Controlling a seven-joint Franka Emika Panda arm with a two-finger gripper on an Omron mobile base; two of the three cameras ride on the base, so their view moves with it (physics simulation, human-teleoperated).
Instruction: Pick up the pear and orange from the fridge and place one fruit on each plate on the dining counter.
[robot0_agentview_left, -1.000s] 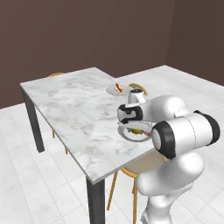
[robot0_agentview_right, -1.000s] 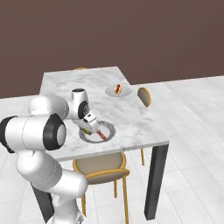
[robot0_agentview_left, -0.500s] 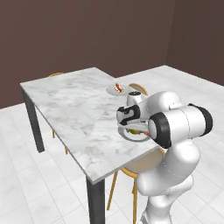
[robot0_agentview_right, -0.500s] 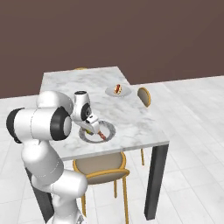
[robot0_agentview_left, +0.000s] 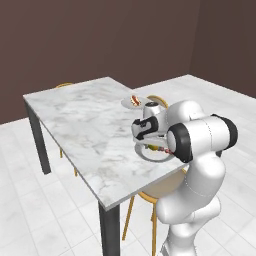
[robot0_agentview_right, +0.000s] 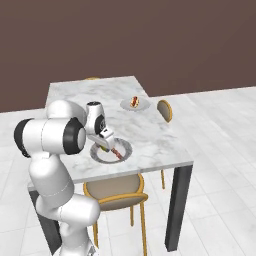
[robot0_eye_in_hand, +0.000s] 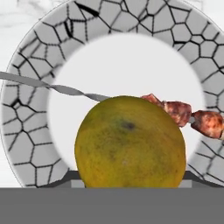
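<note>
pear (robot0_eye_in_hand: 130, 144) sits in the gripper (robot0_eye_in_hand: 130, 183), jaws closed on its sides, fruit held right above the near plate (robot0_eye_in_hand: 30, 131); can't tell if it touches the plate floor yet. Looks firm, round, light, skin a bit waxy so likely to roll once let go; a grip across the widest middle seems right, squeeze moderate, not fragile. From the fruit, the skewer (robot0_eye_in_hand: 188, 114) runs from about 10 o'clock to 3 o'clock behind it in the hand view, thin metal stick on the left, meat chunks on the right, just beside or touching the fruit, hard to say. Plate has a cracked-mosaic grey rim and a plain pale centre; shallow, so the rim gives little stop against rolling. In the right base view the gripper (robot0_agentview_right: 102, 141) hangs over the plate (robot0_agentview_right: 125, 148) near the bench (robot0_agentview_right: 150, 135) front edge. Second plate (robot0_agentview_right: 142, 106) with the red-and-yellow food piece (robot0_agentview_right: 134, 101) lies at roughly 1 o'clock from the first, well apart. A gold-legged stool (robot0_agentview_right: 115, 192) is tucked under the bench edge below the near plate. Orange not spotted. Left base view shows the same setup, gripper (robot0_agentview_left: 150, 145) low over the plate (robot0_agentview_left: 145, 156).
</note>
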